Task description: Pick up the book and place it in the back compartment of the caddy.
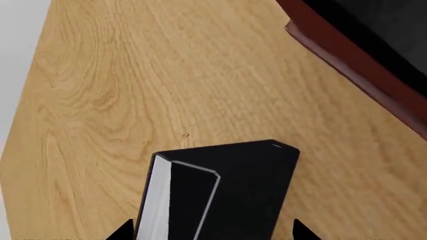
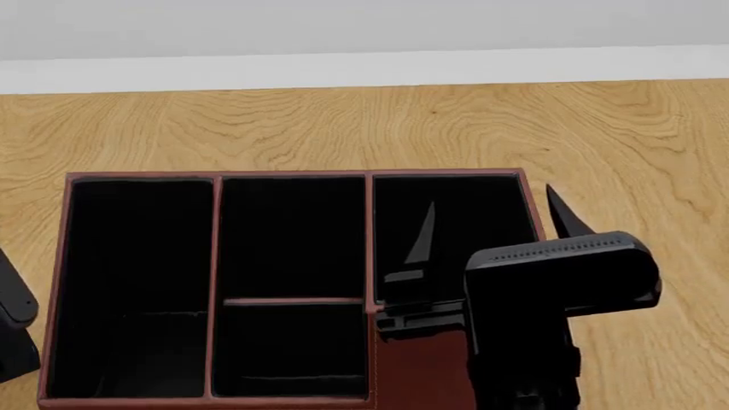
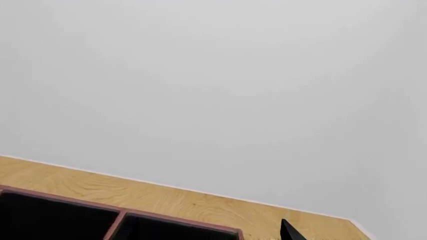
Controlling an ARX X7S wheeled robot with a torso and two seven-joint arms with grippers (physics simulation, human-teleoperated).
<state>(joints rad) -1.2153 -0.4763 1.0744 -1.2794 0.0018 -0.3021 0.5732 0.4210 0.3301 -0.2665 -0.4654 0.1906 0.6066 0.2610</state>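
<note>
The book, black-covered with a white page edge, lies between the fingertips of my left gripper over the wooden table. A thin strip of wood shows between each tip and the book, so the jaws stand open around it. The dark red caddy fills the middle of the head view, and its corner lies beyond the book. The back compartment is the larger cell in the middle column. My right gripper hangs open over the caddy's right rim. The book is hidden in the head view.
A white wall rises behind the table's far edge. Bare wood lies right of and behind the caddy. Part of my left arm shows at the left edge beside the caddy. One right fingertip shows above the caddy's rim.
</note>
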